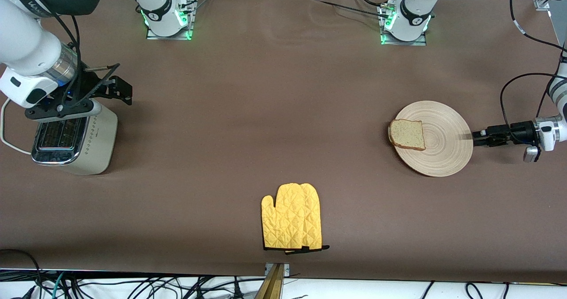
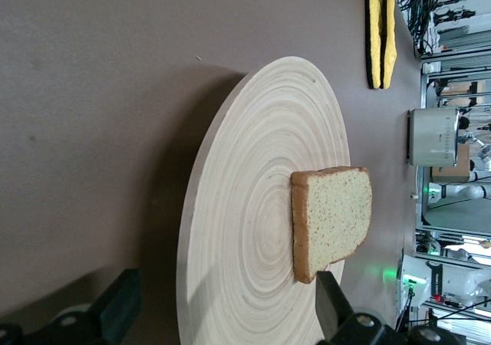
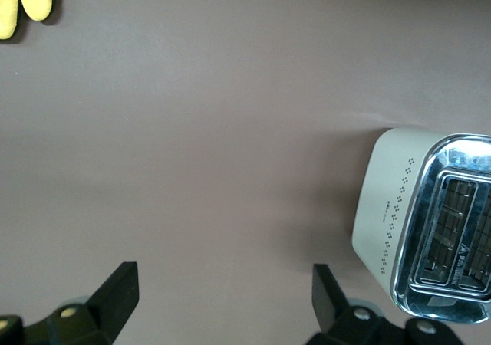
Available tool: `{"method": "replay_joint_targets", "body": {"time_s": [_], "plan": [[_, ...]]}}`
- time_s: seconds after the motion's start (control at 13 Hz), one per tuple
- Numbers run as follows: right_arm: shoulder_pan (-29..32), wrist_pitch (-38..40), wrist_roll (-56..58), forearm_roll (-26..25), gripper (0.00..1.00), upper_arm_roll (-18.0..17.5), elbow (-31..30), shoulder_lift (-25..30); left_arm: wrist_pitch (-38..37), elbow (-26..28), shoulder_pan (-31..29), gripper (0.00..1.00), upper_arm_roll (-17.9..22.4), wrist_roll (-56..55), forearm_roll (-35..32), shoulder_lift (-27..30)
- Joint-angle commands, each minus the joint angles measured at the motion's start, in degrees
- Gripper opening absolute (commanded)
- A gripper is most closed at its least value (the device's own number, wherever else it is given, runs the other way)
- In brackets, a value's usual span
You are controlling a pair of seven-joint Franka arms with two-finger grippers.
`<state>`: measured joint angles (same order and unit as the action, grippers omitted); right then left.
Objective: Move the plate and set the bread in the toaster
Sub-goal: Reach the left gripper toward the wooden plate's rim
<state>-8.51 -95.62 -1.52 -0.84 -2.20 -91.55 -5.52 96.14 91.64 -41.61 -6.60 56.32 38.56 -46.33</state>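
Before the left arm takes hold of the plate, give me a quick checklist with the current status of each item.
1. Left gripper open and level with the plate rim at the left arm's end of the table: ok.
2. Plate rim between its fingers: not ok, it is just short of the edge.
3. Bread lying flat on the plate, near the rim toward the toaster: ok, though it may slide.
4. Toaster slots free of bread: ok.
5. Right gripper open, over the table beside the toaster, waiting: ok.
6. Oven mitt nearer the front camera, apart from the plate: ok.
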Motion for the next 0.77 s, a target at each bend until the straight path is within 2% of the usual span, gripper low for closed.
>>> {"method": "replay_joint_targets", "body": {"time_s": [0.0,0.08,0.15,0.23,0.54,0.69], "plan": [[0.2,0.6,-0.7,0.0,1.0,-0.3,0.1,0.2,-0.4,-1.5,0.8,1.0,-0.1,-1.5,2.3,-1.9],[0.2,0.6,-0.7,0.0,1.0,-0.2,0.1,0.2,0.0,-1.2,1.1,1.0,0.0,-3.6,2.2,-1.8],[0.2,0.6,-0.7,0.0,1.0,-0.3,0.1,0.2,0.4,-0.9,1.2,0.91,0.0,-5.5,2.0,-1.9],[0.3,0.6,-0.7,0.0,1.0,-0.2,0.1,0.2,0.5,-0.8,1.6,0.7,0.0,-6.7,2.0,-2.2],[0.2,0.6,-0.7,0.0,1.0,-0.2,0.1,0.2,0.5,-1.0,2.2,0.0,0.1,-7.8,1.3,-2.5],[0.3,0.5,-0.8,0.0,1.0,-0.2,0.2,0.1,0.4,-1.0,2.2,0.0,0.1,-7.8,1.3,-2.5]]}}
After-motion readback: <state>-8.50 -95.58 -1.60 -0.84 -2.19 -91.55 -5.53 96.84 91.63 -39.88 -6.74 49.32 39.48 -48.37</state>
